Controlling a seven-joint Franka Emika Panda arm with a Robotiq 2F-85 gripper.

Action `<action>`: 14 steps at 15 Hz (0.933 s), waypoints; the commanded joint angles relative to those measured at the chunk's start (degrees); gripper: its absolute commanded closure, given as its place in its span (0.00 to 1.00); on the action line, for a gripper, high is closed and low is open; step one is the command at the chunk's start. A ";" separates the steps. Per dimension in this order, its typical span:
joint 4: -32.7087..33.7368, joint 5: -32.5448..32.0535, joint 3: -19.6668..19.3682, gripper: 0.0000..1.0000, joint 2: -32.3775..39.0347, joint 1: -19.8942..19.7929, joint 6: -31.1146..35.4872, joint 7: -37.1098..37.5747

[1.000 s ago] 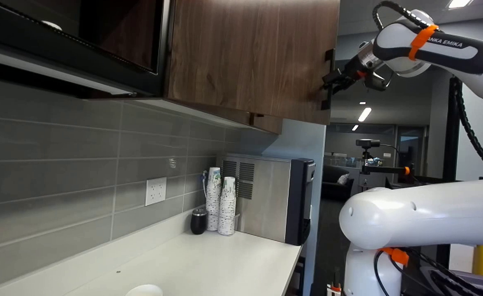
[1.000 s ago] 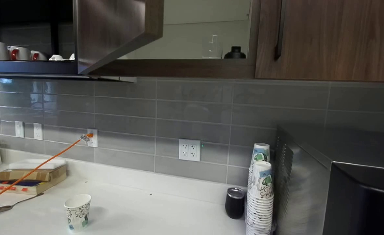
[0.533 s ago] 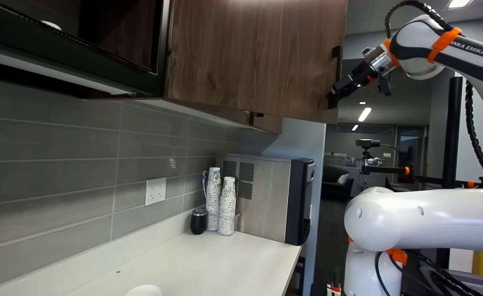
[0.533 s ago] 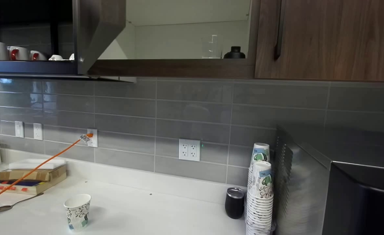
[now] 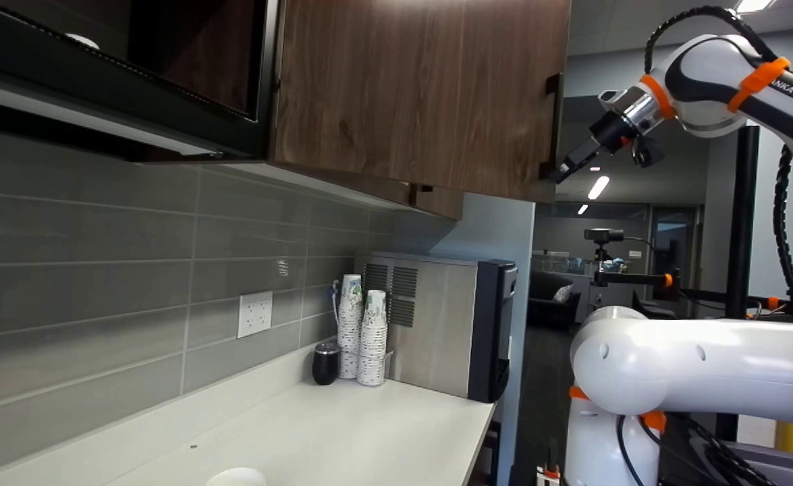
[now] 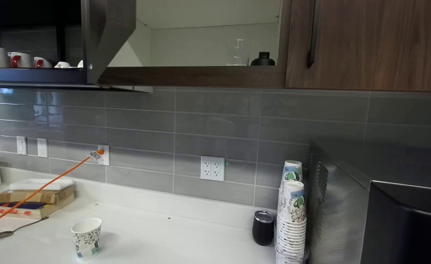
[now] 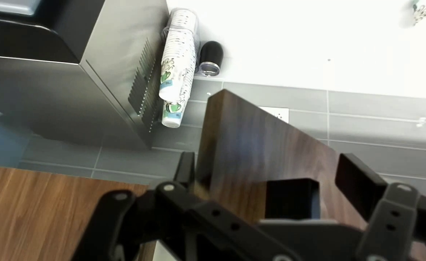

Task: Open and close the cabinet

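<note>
The cabinet's dark-brown wood-grain door stands swung out from the wall. In an exterior view the door is seen near its edge, and the white interior shows with a black-topped bottle in it. The black handle runs along the door's free edge. My gripper is at the handle's lower end. In the wrist view my gripper is open, with the handle between its spread fingers, apart from both. One finger is beside the door's edge, the other before its face.
A steel appliance, stacks of paper cups and a black tumbler stand on the white counter. A neighbouring wood door is shut. A black shelf unit holds mugs. An orange cord crosses the counter's far end.
The door has swung further out, mostly in the first half second. My gripper has moved outward and down along the handle and now tilts more steeply downward.
</note>
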 commanded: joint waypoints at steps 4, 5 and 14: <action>0.58 3.22 0.60 0.00 -0.86 -0.45 0.48 -1.53; 0.41 3.83 0.74 0.00 -0.85 -0.89 1.17 -0.77; -4.67 3.43 4.40 0.00 -0.65 -3.94 19.33 14.15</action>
